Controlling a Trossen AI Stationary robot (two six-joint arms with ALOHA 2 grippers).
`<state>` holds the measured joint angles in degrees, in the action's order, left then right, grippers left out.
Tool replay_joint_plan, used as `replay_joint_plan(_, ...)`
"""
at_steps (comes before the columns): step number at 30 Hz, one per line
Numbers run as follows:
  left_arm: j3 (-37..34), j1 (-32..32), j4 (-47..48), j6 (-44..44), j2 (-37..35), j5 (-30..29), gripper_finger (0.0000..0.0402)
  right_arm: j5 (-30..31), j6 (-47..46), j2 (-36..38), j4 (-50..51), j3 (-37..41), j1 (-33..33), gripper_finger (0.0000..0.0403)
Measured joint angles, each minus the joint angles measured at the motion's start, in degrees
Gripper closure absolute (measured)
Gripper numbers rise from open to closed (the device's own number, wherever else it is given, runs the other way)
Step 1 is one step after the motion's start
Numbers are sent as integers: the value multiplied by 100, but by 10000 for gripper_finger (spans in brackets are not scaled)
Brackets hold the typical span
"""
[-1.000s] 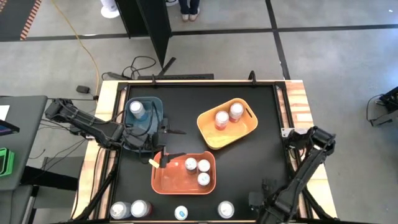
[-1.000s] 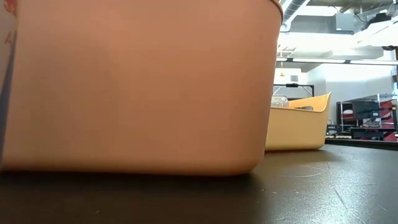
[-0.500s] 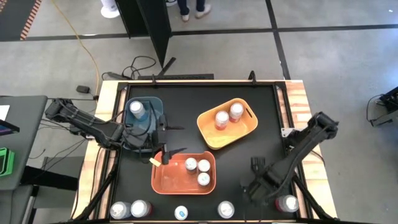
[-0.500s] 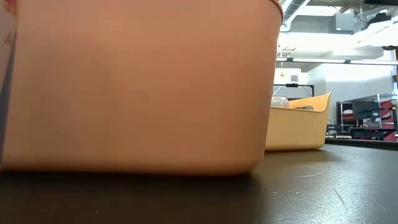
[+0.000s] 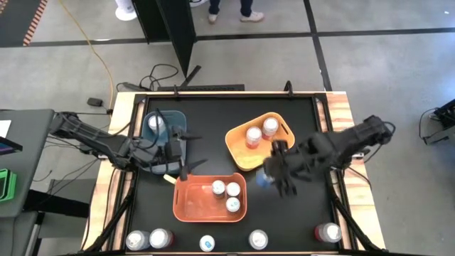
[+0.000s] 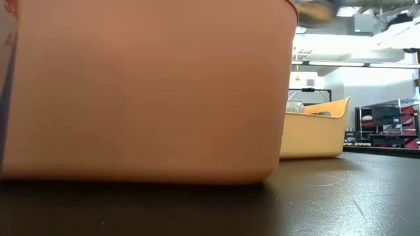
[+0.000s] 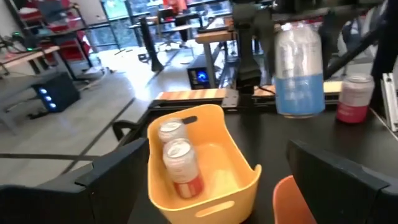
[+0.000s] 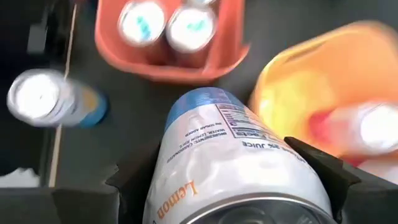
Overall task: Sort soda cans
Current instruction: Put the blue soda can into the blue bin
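Note:
My right gripper [image 5: 272,176] is shut on a white can with a blue end [image 8: 217,143], above the table between the orange bin [image 5: 186,206] and the yellow bin [image 5: 238,153]. The held can also shows in the left wrist view [image 7: 298,68]. The orange bin holds three cans [image 5: 226,195] and the yellow bin holds two [image 5: 261,132], all upright. A can [image 5: 156,125] stands in the blue bin [image 5: 178,124]. Several cans [image 5: 207,244] stand along the near edge. My left gripper [image 5: 192,160] is open and empty beside the blue bin. My right gripper pinches the can's side wall [image 8: 186,180] between its two fingers [image 8: 323,180]. The fingers point down from above and lie along the can. The can hangs upright, blue end [image 7: 300,99] down, lifted clear of the table.
A red can [image 5: 328,232] stands at the near right corner, also seen in the left wrist view [image 7: 354,96]. In the low view the orange bin's wall [image 6: 144,92] fills most of the picture. Bare black table lies between the bins and the right edge [image 5: 306,206].
My right gripper has swung from the near right corner up and toward the far-left, to the gap between the orange and yellow bins, carrying the can. The red can at the near right corner has come into sight. My left gripper has shifted a little toward the far edge.

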<state>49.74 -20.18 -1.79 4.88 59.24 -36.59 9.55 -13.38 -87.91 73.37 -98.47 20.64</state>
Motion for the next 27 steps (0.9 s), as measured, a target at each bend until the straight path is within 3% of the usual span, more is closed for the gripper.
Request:
replay_joint_plan(8, 0, 0, 622, -246, -396, -395, 27, -263, 2184, -945, -25, -1459, -1351, 91)
replay_joint_plan(15, -2, 2, 806, -147, -570, -503, 27, -634, 3682, -2003, -56, -2660, -1981, 91)
replay_joint_plan(19, -2, 119, 790, -42, -609, -501, 27, -1040, 4238, -2480, -46, -3134, -2241, 91)
replay_joint_plan(27, -2, 808, 1111, -611, -191, -228, 27, -1142, 4719, -2963, 34, -3653, -2465, 92)
